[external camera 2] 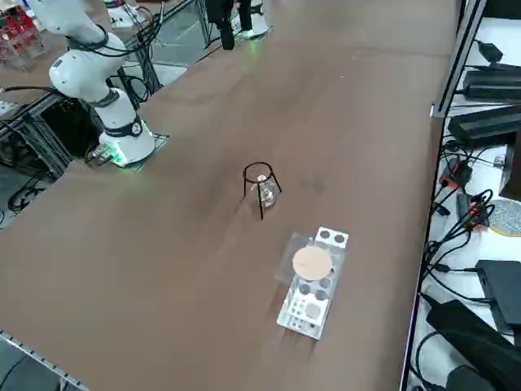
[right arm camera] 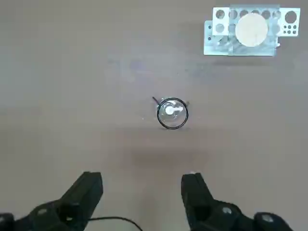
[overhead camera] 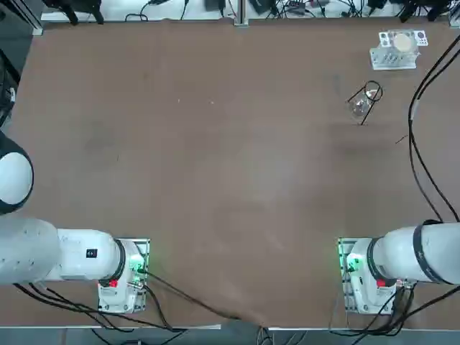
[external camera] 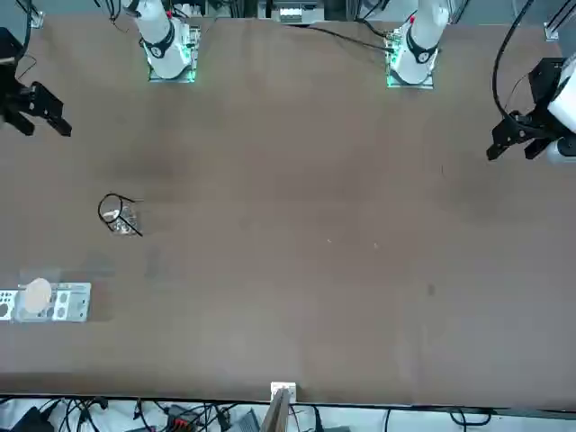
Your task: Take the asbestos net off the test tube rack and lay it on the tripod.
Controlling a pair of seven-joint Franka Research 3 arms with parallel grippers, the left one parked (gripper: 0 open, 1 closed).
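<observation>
1 net point(external camera: 37, 295) with pale disc, on 1 white rack point(external camera: 76, 302). 1 black tripod point(external camera: 100, 212), near rack. 1 right gripper point(external camera: 48, 128), above table point(external camera: 270, 234).

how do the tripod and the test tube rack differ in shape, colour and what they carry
The tripod is a round ring on slender legs, while the test tube rack is a rectangular block pierced with holes. The tripod is dark, the rack white. The asbestos net lies on the rack; the tripod's ring bears no net. Both stand on the table.
</observation>
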